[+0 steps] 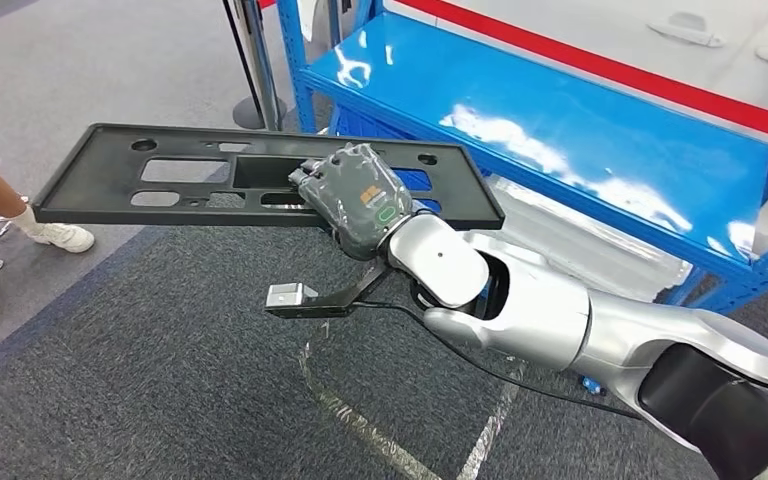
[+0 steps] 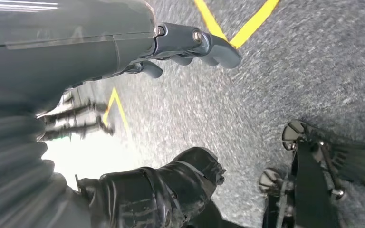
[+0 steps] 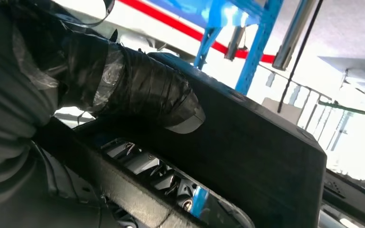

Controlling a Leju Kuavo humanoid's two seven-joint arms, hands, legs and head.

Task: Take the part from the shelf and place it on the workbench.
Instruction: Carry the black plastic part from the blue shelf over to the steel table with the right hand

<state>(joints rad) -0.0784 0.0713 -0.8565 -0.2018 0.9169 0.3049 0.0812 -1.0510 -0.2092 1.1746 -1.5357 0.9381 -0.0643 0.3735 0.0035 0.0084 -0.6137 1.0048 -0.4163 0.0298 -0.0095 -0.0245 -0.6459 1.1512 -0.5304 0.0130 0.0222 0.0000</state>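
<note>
Right hand (image 1: 355, 195), grey ribbed cover wrapped in clear plastic, grips the long flat black plastic panel with rectangular cutouts (image 1: 190, 180) at its near long edge, toward the end nearest the shelf. Fingers go over the panel's top into a cutout; in the right wrist view the taped thumb (image 3: 142, 90) presses against the panel's dark face (image 3: 266, 156). Panel is held roughly level in the air, clear of the blue metal shelf (image 1: 580, 130), in front of and to the left of it, above the dark grey carpet (image 1: 160, 380). The panel's shelf-side end sits in front of the shelf's long front side, partway along it; touching or not, cannot tell. Silver right arm (image 1: 560, 320) comes in from below the shelf's front edge.

Left hand (image 2: 185, 45) in the left wrist view hangs over the grey carpet with yellow floor lines (image 2: 247, 23); fingers open and nearly straight, nothing in them.

A person's white-sneakered feet (image 1: 60, 235) stand on the floor beyond the panel's far end, well apart from the shelf. Pale tape lines (image 1: 360, 425) on the carpet below the panel.
</note>
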